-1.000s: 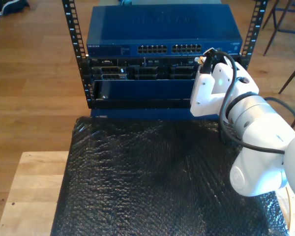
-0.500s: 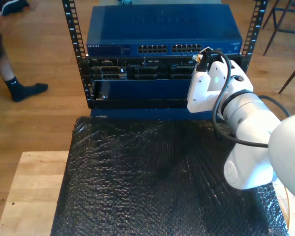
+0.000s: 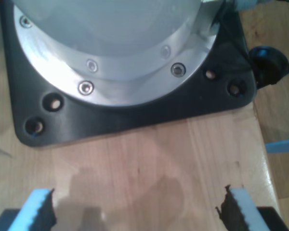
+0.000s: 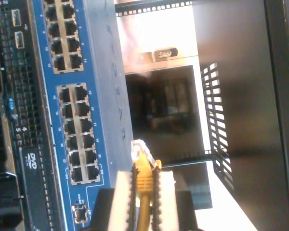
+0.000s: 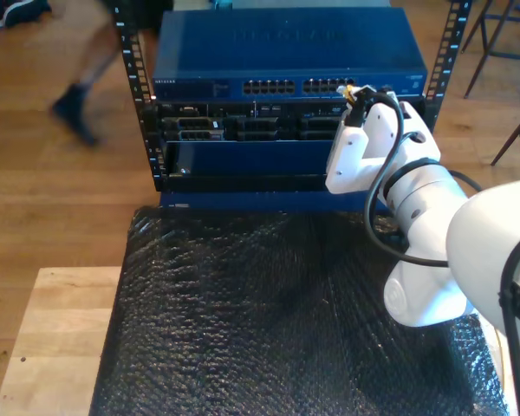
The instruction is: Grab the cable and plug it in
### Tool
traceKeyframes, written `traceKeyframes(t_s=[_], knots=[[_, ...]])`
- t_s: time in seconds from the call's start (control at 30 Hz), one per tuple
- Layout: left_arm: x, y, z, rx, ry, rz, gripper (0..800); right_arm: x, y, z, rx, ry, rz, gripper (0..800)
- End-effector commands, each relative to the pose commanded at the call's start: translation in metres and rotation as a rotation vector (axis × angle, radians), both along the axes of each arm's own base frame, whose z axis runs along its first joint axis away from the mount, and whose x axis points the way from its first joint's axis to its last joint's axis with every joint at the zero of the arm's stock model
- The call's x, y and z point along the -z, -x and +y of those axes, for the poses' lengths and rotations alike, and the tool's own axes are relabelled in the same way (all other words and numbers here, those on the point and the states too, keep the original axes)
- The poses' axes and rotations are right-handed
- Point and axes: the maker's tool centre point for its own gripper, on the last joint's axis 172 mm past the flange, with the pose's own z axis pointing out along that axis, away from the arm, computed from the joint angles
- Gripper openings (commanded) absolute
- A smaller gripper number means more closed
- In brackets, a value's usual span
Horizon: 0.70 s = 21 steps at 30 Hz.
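Observation:
The yellow cable (image 4: 144, 207) runs up between the pads of my second gripper (image 4: 144, 177), which is shut on it just behind its small clear plug (image 4: 140, 153). The plug tip hovers a short way in front of the blue network switch (image 4: 103, 96), near the end of a block of ports (image 4: 79, 132). In the exterior view my second gripper (image 5: 356, 97) holds the plug (image 5: 350, 90) by the switch's (image 5: 286, 52) port row on that view's right. My first gripper (image 3: 137, 211) is open over bare wood, facing an arm's black base plate (image 3: 135, 108).
The switch sits on top of a rack (image 5: 243, 147) with darker units under it. Black bubble wrap (image 5: 269, 321) covers the table in front. A person's leg (image 5: 78, 104) passes at the exterior view's upper left. Chair legs (image 5: 516, 139) stand at that view's right.
My second gripper has carried the plug up and toward the exterior view's left, closer to the switch's port row. A person has walked across the floor behind.

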Motion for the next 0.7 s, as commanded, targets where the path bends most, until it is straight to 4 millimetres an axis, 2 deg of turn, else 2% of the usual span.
traceKeyframes(t_s=[0.2, 0.4, 0.7], knots=[[0.0, 0.0, 0.0, 0.0, 0.002, 0.0, 800, 0.004, 0.001, -0.001, 0.004, -0.001, -0.001, 0], [0.0, 0.0, 0.0, 0.0, 0.002, 0.0, 800, 0.012, -0.003, -0.016, 0.06, -0.022, 0.012, 0], [0.0, 0.0, 0.0, 0.0, 0.002, 0.0, 800, 0.022, -0.005, -0.021, 0.082, -0.034, 0.001, 0]])
